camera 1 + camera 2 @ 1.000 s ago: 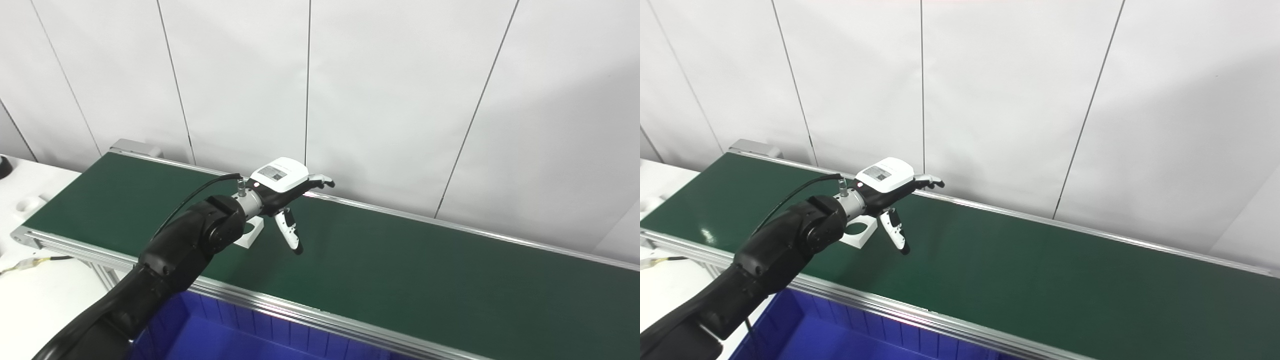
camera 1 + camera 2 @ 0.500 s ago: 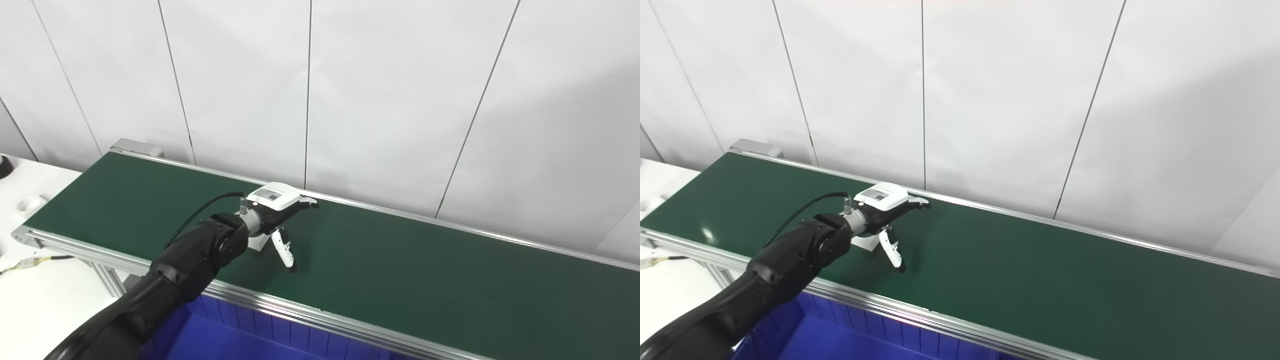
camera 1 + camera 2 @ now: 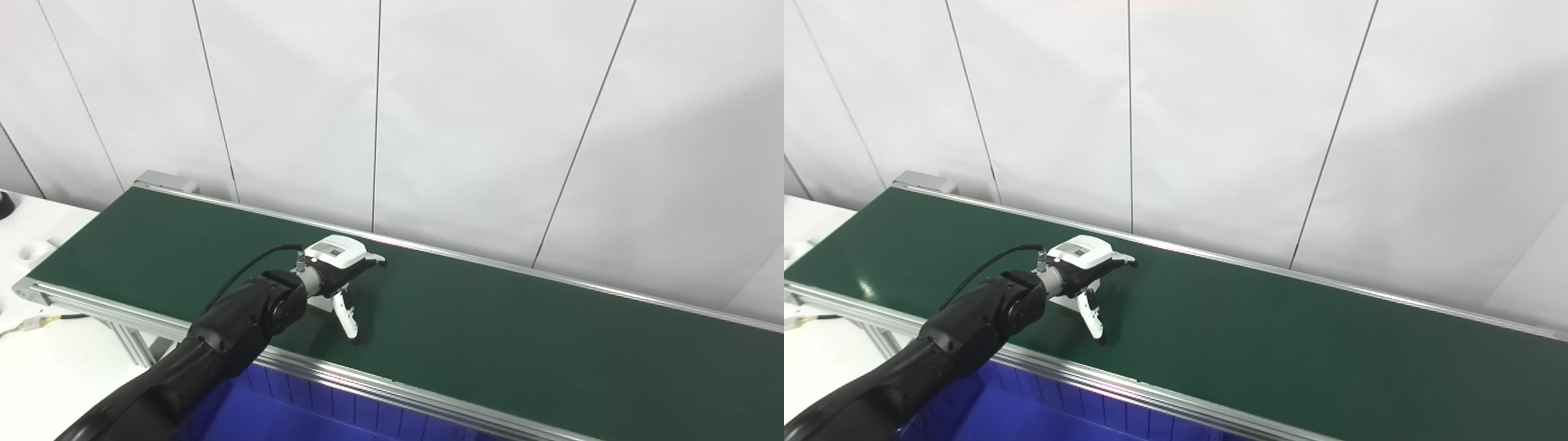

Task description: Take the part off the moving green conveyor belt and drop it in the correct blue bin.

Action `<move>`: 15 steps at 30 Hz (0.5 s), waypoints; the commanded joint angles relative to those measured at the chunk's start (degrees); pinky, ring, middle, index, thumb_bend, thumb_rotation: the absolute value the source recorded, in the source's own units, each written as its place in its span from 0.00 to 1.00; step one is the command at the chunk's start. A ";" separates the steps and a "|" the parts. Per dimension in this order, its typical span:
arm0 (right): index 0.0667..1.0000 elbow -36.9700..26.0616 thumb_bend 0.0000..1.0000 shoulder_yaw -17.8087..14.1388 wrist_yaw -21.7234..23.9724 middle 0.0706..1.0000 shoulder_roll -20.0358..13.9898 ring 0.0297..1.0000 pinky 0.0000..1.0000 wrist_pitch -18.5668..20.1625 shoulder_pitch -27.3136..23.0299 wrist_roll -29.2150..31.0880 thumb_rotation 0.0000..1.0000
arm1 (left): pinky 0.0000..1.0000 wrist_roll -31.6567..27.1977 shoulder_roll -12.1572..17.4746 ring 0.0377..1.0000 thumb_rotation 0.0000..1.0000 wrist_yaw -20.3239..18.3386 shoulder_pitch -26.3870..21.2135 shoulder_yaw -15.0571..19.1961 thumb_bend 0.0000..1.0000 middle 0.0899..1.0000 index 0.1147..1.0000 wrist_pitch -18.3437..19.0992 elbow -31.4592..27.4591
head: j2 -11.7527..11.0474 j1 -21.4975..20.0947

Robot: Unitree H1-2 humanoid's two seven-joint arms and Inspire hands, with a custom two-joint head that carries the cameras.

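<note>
The green conveyor belt (image 3: 490, 324) crosses the lower half of my view, with the blue bin (image 3: 294, 410) under its near rail, cut off by the bottom edge so I can't see whether it has neighbours or which bin is correct.

My left hand (image 3: 339, 269) has dropped over the last second: it was hovering clear above the belt and now sits low, thumb tip (image 3: 352, 334) seemingly on the belt surface and the other fingers (image 3: 375, 260) reaching flat toward the far rail. Thumb and fingers are spread apart, closed on nothing yet.

The white part (image 3: 1067, 301) lies on the belt just behind the thumb, tucked under the wrist, and it has slid further beneath the palm as the hand came down. I read that as the grasp being set up, not made; the fingers need to close around the part before the belt moves it on.

Most of the part is covered by the hand, so I can't make out its shape or whether any finger touches it. My right hand is out of frame.
</note>
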 commanded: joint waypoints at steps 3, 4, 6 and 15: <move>0.99 -2.12 0.93 -0.22 0.34 0.99 -0.03 0.96 0.91 -2.86 0.16 0.31 0.94 | 0.87 -0.63 1.25 0.88 0.35 -0.67 -4.23 -0.16 1.00 0.90 0.89 -0.82 -0.84 | 0.12 -0.02; 0.99 -2.22 0.93 -0.25 0.48 0.99 -0.03 0.96 0.91 -2.86 0.20 0.42 0.94 | 0.87 -0.57 1.42 0.88 0.35 -0.96 -4.57 -0.43 1.00 0.90 0.89 -1.13 -0.75 | 0.14 -0.05; 0.99 -2.30 0.93 -0.17 0.39 0.99 -0.07 0.96 0.92 -2.86 0.20 0.29 0.94 | 0.87 -0.04 1.78 0.87 0.34 -1.49 -5.33 -1.15 1.00 0.89 0.89 -1.51 -0.54 | 0.15 -0.07; 0.99 -2.74 0.92 -0.05 0.42 0.98 -0.04 0.95 0.90 -2.86 0.31 0.06 0.95 | 0.87 0.92 2.24 0.88 0.36 -2.49 -7.53 -3.53 1.00 0.88 0.89 -2.85 0.59 | 0.34 -0.34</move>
